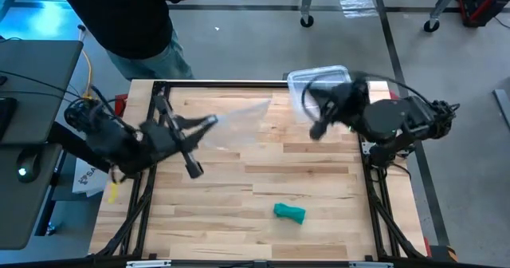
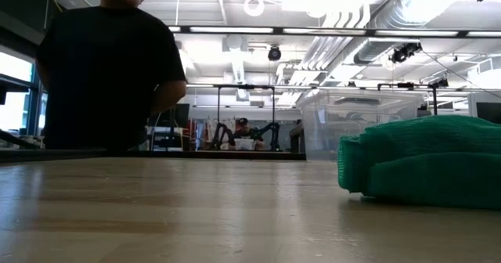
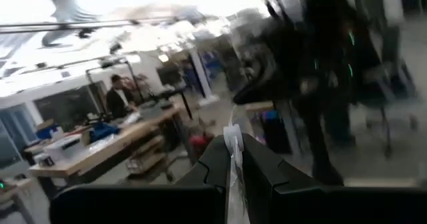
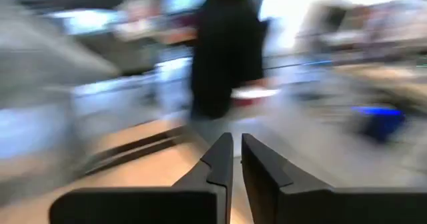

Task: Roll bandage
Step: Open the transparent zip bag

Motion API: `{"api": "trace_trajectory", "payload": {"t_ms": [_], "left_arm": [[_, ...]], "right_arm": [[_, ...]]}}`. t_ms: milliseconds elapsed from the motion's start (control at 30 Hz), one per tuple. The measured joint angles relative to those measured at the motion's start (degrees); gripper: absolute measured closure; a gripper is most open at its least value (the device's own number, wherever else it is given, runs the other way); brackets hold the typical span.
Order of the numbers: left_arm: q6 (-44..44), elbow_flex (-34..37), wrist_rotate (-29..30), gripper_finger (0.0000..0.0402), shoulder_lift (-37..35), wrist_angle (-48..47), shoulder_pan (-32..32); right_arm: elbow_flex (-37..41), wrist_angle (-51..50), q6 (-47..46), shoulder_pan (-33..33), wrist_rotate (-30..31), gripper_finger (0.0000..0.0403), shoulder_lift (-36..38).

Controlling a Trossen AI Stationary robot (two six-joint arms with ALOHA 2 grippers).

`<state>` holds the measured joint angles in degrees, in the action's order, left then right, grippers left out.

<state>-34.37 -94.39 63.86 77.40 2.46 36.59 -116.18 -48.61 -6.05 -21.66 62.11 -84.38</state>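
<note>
The bandage [image 1: 290,213] lies as a small green roll on the wooden tabletop [image 1: 263,180], near the front edge and well apart from both arms; in the low view it [image 2: 423,163] sits close at the right. The left hand [image 3: 233,159] is closed on a thin clear plastic bag [image 1: 243,118] over the tabletop's left part. The right hand [image 4: 235,159] is closed on nothing, raised near a clear plastic box [image 1: 317,80] at the far right corner. A person [image 1: 127,17] in black stands behind the tabletop.

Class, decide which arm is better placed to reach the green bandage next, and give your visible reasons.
Probably right. The left gripper is shut on a clear plastic bag; the right gripper looks empty. Neither is near the bandage.
</note>
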Motion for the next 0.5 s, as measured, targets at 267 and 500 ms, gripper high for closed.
{"api": "trace_trajectory", "payload": {"t_ms": [267, 500], "left_arm": [[18.6, 0.0, -13.1, 0.0385, 2.2, -20.1, -2.1], [19.2, 0.0, -16.9, 0.0385, 3.8, -20.8, -2.1]], "right_arm": [[0.0, 7.6, 4.0, 0.5, -42.6, 0.0381, -4.3], [0.0, 15.2, 5.5, 1.5, -44.0, 0.0345, -9.9]]}}
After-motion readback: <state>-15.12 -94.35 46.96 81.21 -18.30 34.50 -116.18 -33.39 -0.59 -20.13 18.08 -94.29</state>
